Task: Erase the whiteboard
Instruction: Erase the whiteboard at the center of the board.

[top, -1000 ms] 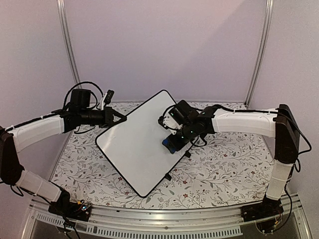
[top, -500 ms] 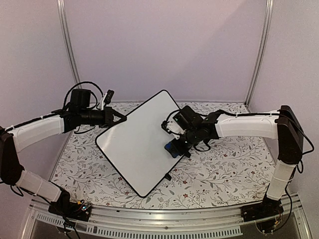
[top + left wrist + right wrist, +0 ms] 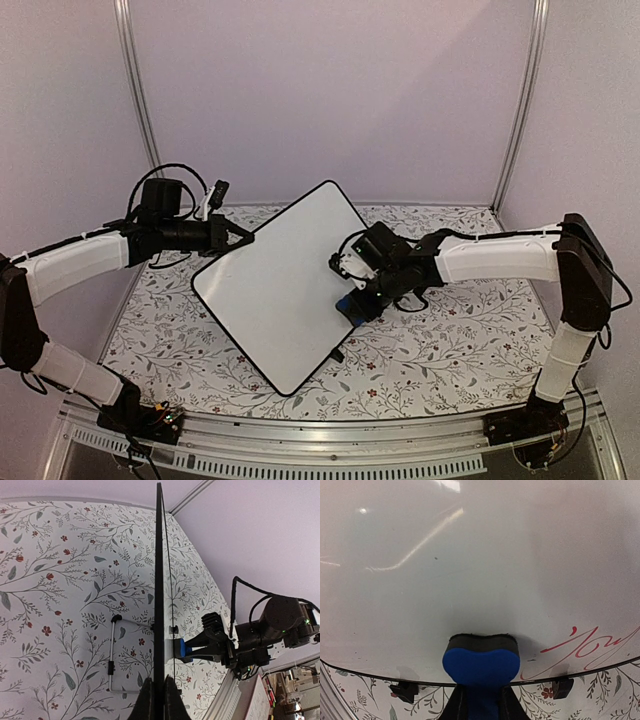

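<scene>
The left pincer [image 3: 243, 238] is clamped on the far-left rim of the whiteboard [image 3: 275, 290], steadying it tilted mid-bench [image 3: 450, 345]. That lets the right pincer [image 3: 352, 303], closed on a blue eraser [image 3: 481, 664], press against the board beside the red writing [image 3: 585, 644] near its right-hand edge.

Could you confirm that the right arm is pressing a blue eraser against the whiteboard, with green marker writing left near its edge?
Not quite: the leftover writing is red, not green, as the right wrist view shows. The rest holds: the right arm presses the blue eraser against the whiteboard, and the writing sits near its edge.
</scene>
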Controlling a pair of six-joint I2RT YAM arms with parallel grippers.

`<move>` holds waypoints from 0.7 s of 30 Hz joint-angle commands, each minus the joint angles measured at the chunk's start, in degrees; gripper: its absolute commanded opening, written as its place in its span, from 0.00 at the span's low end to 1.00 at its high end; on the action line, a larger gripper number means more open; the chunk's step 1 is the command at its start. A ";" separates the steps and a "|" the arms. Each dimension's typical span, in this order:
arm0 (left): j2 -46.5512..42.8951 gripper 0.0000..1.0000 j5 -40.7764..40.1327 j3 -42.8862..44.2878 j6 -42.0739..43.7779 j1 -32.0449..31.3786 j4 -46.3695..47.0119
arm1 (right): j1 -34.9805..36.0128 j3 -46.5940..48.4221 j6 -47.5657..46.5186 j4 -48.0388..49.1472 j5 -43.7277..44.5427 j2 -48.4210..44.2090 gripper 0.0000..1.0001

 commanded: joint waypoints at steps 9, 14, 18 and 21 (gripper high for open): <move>0.79 0.00 -2.33 -0.63 0.70 0.98 -0.34 | -0.26 -4.96 1.61 -3.80 -1.06 0.76 0.08; 0.87 0.00 -2.33 -0.62 0.73 1.02 -0.38 | -0.26 -6.00 2.12 -3.72 -1.06 -0.04 0.08; 0.88 0.00 -2.33 -0.63 0.70 1.04 -0.34 | -0.24 -6.54 2.28 -3.71 -0.96 -0.59 0.08; 0.88 0.00 -2.31 -0.63 0.71 0.98 -0.35 | -0.26 -6.42 2.29 -3.80 -0.69 -0.80 0.08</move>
